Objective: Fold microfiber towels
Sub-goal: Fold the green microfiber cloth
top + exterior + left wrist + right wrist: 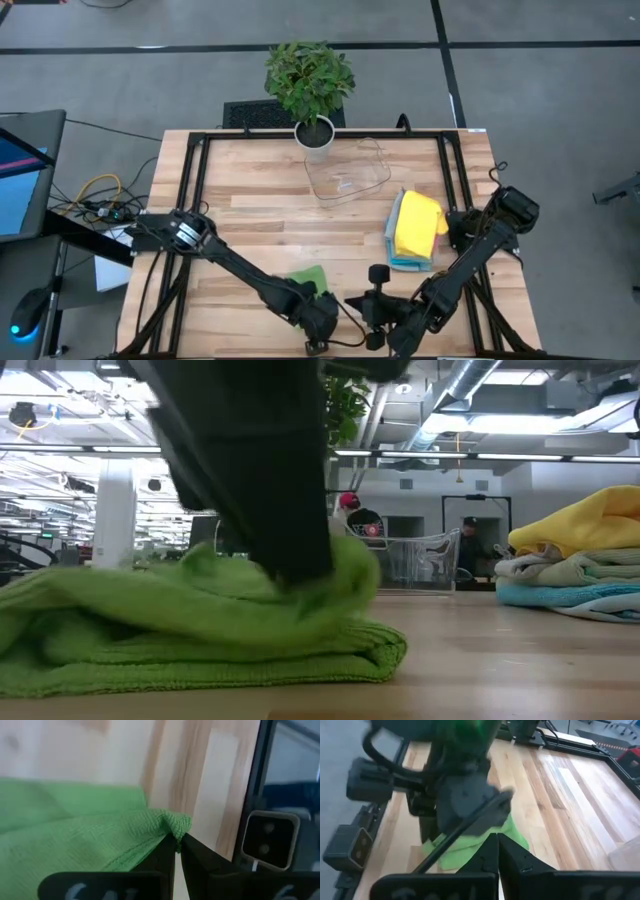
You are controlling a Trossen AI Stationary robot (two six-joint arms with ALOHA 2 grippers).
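The left gripper is pinched on a corner of the green towel at the table's near edge — the right gripper sits closed and empty just beside it. Farther off, on the right — a stack of towels, yellow on top, near the clear tray.

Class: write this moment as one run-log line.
left gripper: shut on green towel corner | right gripper: shut, beside it | folded towels: stacked at right
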